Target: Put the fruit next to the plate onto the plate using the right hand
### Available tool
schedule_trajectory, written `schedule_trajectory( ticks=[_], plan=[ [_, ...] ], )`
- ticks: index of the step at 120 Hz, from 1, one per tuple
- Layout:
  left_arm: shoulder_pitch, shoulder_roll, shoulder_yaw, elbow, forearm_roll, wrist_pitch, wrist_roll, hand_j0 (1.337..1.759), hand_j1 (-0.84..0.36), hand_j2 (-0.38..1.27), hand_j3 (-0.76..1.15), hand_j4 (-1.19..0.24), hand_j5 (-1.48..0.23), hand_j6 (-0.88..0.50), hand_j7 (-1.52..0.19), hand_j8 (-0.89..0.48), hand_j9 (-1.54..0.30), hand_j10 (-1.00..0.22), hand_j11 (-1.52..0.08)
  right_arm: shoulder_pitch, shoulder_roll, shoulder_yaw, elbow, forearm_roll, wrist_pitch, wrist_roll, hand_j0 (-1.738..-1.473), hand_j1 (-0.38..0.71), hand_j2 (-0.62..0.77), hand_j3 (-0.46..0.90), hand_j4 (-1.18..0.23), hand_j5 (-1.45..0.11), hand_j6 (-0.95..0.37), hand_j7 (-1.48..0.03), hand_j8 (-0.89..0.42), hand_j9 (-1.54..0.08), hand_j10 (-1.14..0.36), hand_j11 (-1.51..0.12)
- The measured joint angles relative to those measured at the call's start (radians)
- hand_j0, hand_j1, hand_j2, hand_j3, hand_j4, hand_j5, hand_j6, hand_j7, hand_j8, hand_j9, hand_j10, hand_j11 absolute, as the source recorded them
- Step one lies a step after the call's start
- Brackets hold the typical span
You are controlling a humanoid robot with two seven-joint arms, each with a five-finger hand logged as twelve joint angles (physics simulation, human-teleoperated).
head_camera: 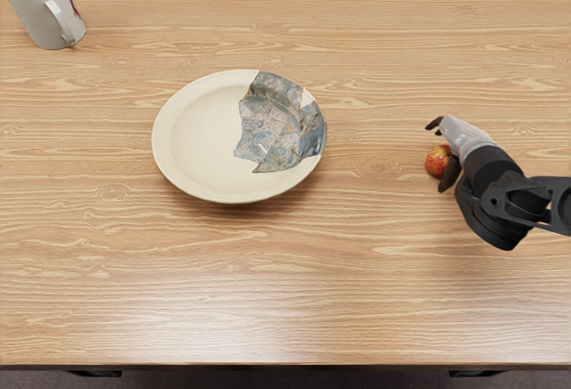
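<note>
A small red and yellow fruit [436, 160] lies on the wooden table, well to the right of the cream plate [198, 136]. A crumpled blue-grey piece of cloth or paper [279, 122] covers the plate's right part. My right hand [449, 152] comes in from the right edge and sits right beside the fruit, on its right. Its dark fingers [449, 175] curve around the fruit's far and near sides. I cannot see whether they press on it. The fruit still rests on the table. The left arm does not show.
A grey mug [45, 7] stands at the far left corner of the table [285, 273]. Bare wood stretches between the plate and the fruit.
</note>
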Motion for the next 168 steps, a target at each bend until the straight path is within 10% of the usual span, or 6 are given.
schedule_trajectory(
  ticks=[168],
  plan=[
    [0.0, 0.0, 0.0, 0.0, 0.0, 0.0, 0.0, 1.658, 0.35, 0.0, 0.0, 0.0, 0.0, 0.0, 0.0, 0.0, 0.0, 0.0, 0.0, -0.027, 0.004, 0.002, -0.025, -0.017, 0.0, 0.0, -1.658, 0.18, -0.09, 0.0, -0.44, -0.57, -0.44, -0.57, -0.44, -0.57, -0.44, -0.57]
  ],
)
